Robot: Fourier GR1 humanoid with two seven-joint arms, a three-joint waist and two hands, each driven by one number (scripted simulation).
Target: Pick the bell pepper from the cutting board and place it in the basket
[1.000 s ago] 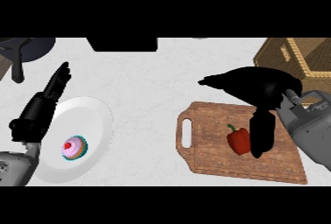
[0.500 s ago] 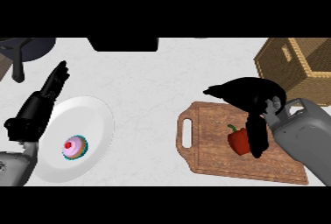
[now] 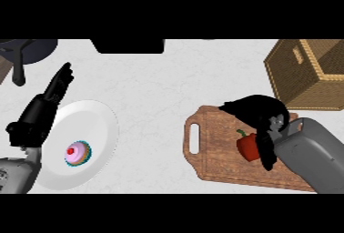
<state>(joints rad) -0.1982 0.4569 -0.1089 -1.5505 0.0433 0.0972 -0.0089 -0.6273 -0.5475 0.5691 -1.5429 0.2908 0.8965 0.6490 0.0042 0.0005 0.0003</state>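
- The bell pepper [image 3: 247,146] lay on the cutting board [image 3: 215,150], toward its right half, red with a small green stem at its upper left; the right hand [image 3: 259,113] stood directly over and beside it, with its dark thumb [image 3: 267,152] running down along the pepper's right side.
- Whether the hand already closed on the pepper, I cannot tell; the thumb touched or nearly touched it.
- By my judgement the pepper would be light and hollow, with a stiff wall and smooth, glossy, rather slippery skin; the best hold seemed across its broad body, not at the thin stem.
- The board was brown wood with visible grain, rounded corners and a slot handle at its left end.
- The basket [image 3: 309,73] was woven wicker, box-shaped and tan, and it stood up and to the right of the board, near it.
- The left hand [image 3: 40,113] rested open with straight fingers at the left, beside a round white plate [image 3: 101,123] carrying a pink cupcake [image 3: 77,153]; the counter [image 3: 154,91] was pale and marbled.
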